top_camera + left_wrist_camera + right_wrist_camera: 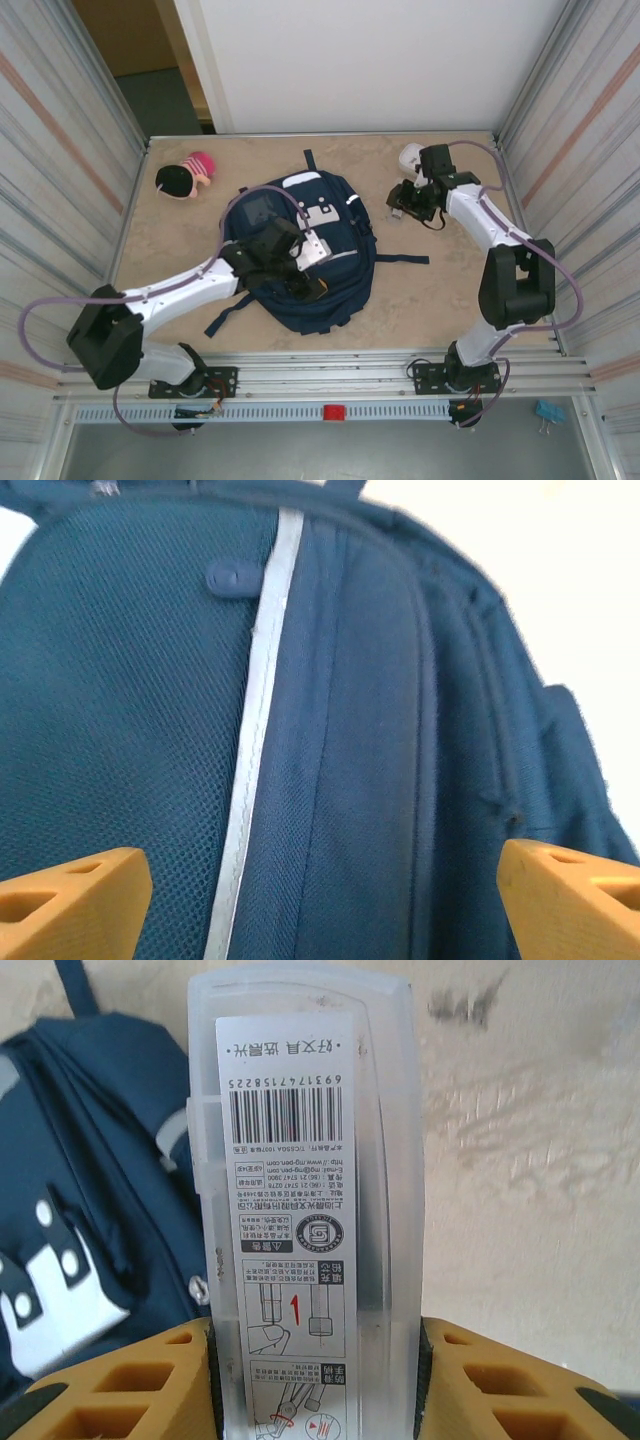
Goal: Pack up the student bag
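Note:
The student bag (345, 270), navy blue with white patches, lies flat in the middle of the table. My left gripper (305, 270) hovers over its front. In the left wrist view its yellow fingers (75, 900) stand wide apart, open, with the bag's fabric and thin white stripe (255, 730) close beneath and nothing between them. My right gripper (405, 200) is at the back right, beside the bag. It is shut on a clear plastic box (300, 1160) with a barcode label, clamped upright between both pads. The bag's pocket (90, 1180) lies just to the left.
A pink and black soft toy (185, 178) lies at the back left. A small white object (410, 157) sits behind the right gripper. Metal walls close both sides, and a bag strap (400, 260) trails to the right.

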`<move>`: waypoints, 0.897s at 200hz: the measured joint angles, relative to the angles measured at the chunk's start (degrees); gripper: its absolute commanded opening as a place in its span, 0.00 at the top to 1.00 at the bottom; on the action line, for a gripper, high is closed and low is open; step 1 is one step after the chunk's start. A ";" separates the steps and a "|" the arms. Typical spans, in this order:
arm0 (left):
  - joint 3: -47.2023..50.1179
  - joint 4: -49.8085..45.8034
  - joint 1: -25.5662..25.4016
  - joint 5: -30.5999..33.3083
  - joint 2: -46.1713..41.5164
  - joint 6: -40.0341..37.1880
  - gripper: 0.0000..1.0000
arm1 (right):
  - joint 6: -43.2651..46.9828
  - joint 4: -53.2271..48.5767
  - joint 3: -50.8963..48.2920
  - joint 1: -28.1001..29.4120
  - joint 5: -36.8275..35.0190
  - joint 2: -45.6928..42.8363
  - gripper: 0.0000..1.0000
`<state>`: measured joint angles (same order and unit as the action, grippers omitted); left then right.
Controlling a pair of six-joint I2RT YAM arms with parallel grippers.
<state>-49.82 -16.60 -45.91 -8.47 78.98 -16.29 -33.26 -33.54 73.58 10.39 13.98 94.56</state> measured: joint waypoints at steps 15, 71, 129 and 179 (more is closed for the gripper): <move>-0.24 0.07 -0.24 3.26 2.32 -0.26 0.15 | -0.63 0.15 -2.27 0.00 1.07 -1.18 0.56; -1.60 1.29 -0.83 12.66 3.89 0.68 0.45 | -0.83 -0.04 -5.25 0.02 2.36 -5.44 0.57; -1.57 4.70 -0.66 16.15 -0.15 3.98 0.95 | -3.28 -0.57 -7.10 0.15 4.98 -8.02 0.57; -3.74 5.11 0.07 16.09 -1.97 12.17 0.96 | -10.62 -0.74 -15.17 3.26 11.96 -17.84 0.56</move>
<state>-53.56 -11.49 -45.84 7.62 77.01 -4.12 -43.88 -34.28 58.41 13.65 25.93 76.73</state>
